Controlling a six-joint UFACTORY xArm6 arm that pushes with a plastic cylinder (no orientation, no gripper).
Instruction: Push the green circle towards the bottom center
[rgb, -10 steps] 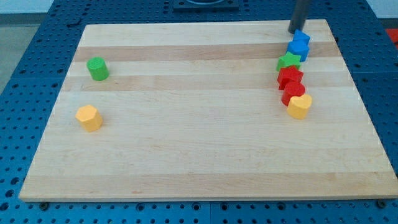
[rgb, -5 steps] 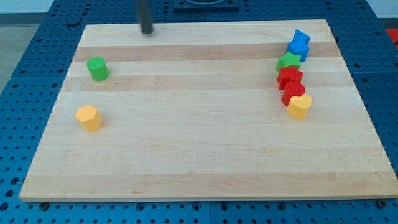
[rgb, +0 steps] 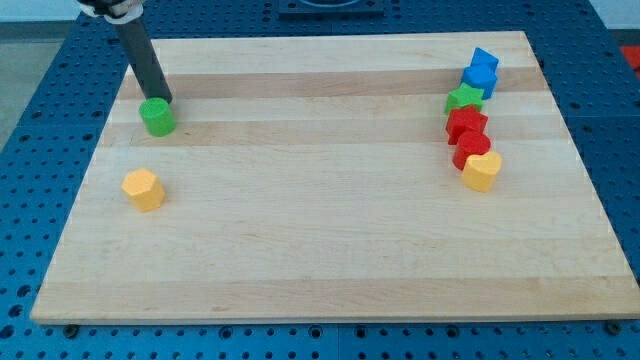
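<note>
The green circle (rgb: 157, 117) sits near the view's upper left of the wooden board (rgb: 320, 240). My tip (rgb: 163, 100) is at the circle's top edge, touching it or just short of it; the dark rod slants up to the view's top left.
A yellow hexagon block (rgb: 144, 189) lies below the green circle. At the view's right a tight column holds two blue blocks (rgb: 481, 72), a green star (rgb: 464, 98), two red blocks (rgb: 467, 134) and a yellow heart (rgb: 482, 171).
My rod swept from the view's top right across the top edge to the left and came down to the green circle's top edge. The circle has moved slightly down the view; no other block has moved.
</note>
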